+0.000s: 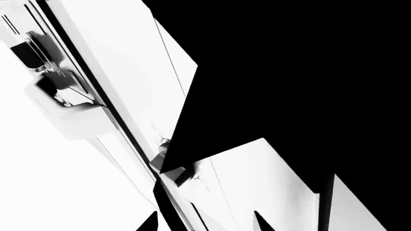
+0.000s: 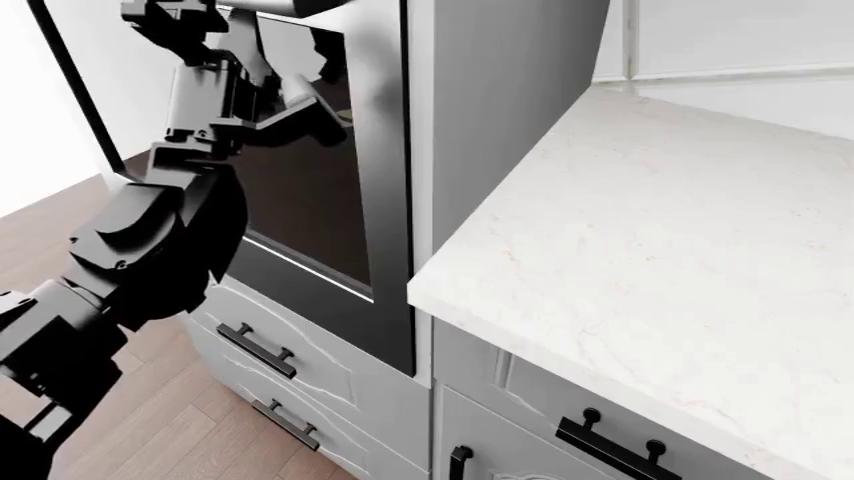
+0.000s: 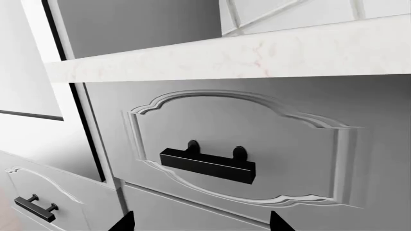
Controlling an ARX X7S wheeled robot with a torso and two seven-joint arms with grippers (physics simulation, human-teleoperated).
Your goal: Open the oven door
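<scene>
The oven door point(image 2: 314, 200) is a tall dark glass panel in a steel frame, at the left of the head view. My left arm point(image 2: 160, 240) reaches up along it to its upper part, where the hand is hard to make out against the reflections. In the left wrist view my left gripper point(image 1: 205, 224) is open. Its two black fingertips point(image 1: 151, 222) stand wide apart over washed-out white panels and a large black surface point(image 1: 289, 72). My right gripper point(image 3: 200, 224) is open too and holds nothing. It faces a grey drawer front and is out of the head view.
A white marble counter point(image 2: 641, 220) juts out to the right of the oven column. Below it are ornate grey drawers with black bar handles point(image 3: 207, 165), and two more drawers point(image 2: 254, 350) sit under the oven. The wooden floor point(image 2: 147, 420) shows at lower left.
</scene>
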